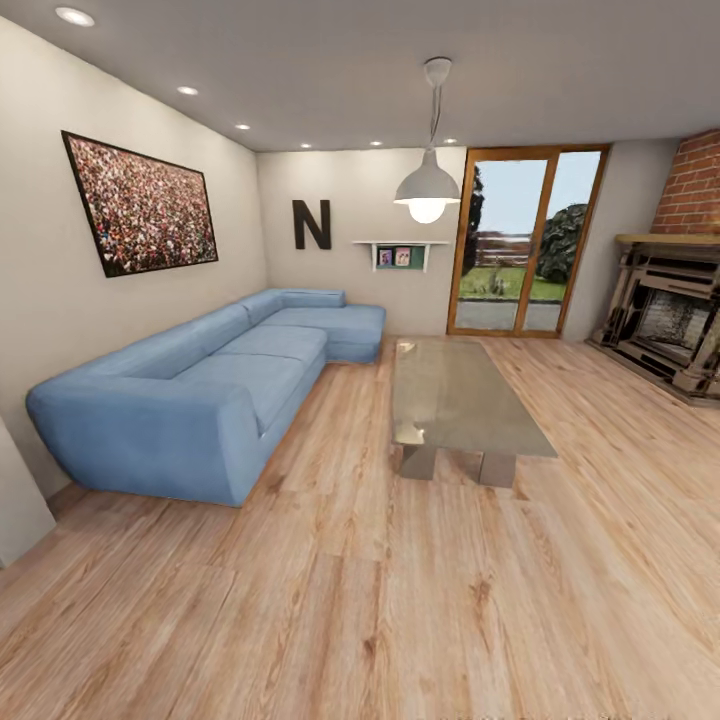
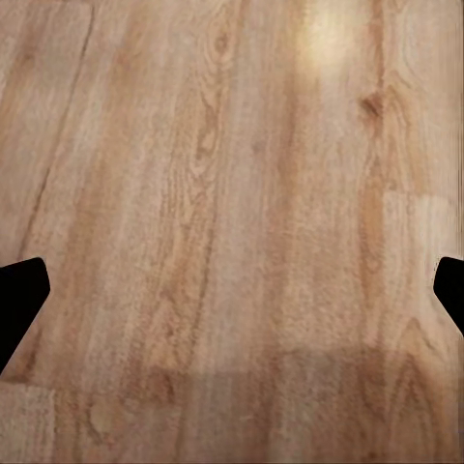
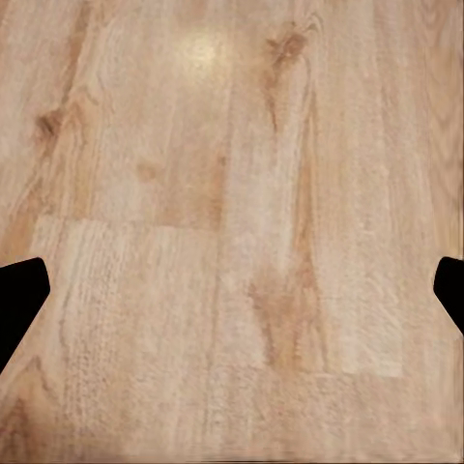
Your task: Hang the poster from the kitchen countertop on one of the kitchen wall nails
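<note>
The robot stands in a living room facing the blue sofa (image 1: 200,390), with the glass coffee table (image 1: 460,400) just beside that sofa, and both the left gripper (image 2: 232,290) and the right gripper (image 3: 232,290) hang spread wide and empty over the wooden floor (image 1: 400,600), probably because it is travelling toward the kitchen.

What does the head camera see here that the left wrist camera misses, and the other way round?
Head view alone: a living room with a blue sofa, a glass coffee table, a framed crowd picture, a letter N on the far wall, a hanging lamp, a glass door and a brick fireplace.

Left wrist view alone: the left pincer, its two dark fingertips spread wide apart with nothing between them.

Both: the wooden floor.
</note>
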